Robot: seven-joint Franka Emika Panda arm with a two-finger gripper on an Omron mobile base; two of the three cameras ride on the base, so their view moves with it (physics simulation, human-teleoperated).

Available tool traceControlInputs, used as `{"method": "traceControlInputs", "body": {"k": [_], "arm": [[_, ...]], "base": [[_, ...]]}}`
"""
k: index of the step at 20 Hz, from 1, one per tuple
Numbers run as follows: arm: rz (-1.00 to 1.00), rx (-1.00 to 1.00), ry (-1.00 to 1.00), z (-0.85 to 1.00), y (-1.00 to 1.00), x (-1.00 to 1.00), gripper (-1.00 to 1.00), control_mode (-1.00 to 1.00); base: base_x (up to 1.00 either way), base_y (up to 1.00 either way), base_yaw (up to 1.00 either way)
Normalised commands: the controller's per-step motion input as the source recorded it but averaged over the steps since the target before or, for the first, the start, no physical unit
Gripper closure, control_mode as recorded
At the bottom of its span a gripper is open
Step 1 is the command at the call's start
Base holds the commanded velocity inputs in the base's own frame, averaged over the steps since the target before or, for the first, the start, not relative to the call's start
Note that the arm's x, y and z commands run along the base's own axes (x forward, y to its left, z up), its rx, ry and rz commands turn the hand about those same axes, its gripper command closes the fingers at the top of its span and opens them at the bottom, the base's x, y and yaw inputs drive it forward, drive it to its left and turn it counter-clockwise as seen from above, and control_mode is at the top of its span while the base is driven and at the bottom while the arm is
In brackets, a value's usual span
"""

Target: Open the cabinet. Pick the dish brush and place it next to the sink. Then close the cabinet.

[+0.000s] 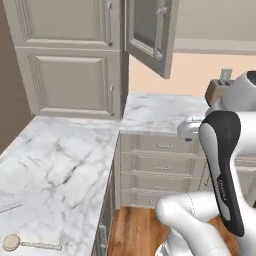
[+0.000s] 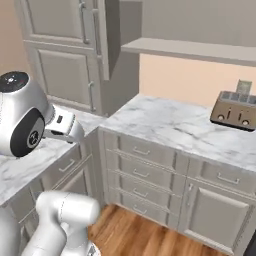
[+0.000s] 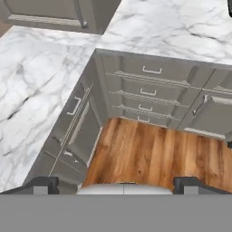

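The cabinet (image 1: 150,30) hangs above the corner of the marble table (image 1: 65,160); one door stands swung outward, its silver bar handle facing the room. The dish brush (image 1: 12,242) lies flat on the table at the lower left edge of the left base view, well apart from the cabinet. Judged from this layout, the open and place steps appear complete, and the step in hand is closing the cabinet.

The next move calls for raising the arm to the open door's outer face and pushing it toward its frame.

The claw (image 3: 116,181) stands fully open and holds nothing; it points down at the wooden floor and the corner drawer units (image 3: 145,95).

A toaster (image 2: 234,112) sits on the table to the right, clear of the door's swing. Nothing stands visibly in the door's path.
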Motion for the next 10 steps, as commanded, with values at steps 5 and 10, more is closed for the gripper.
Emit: {"method": "traceControlInputs", "body": {"k": [5,10], "arm": [[0.00,0.00,0.00,0.00,0.00,0.00,-1.00,1.00],[0.00,0.00,0.00,0.00,0.00,0.00,-1.00,1.00]], "base": [[0.00,-0.33,-0.81],[0.24,-0.30,-0.39]]}}
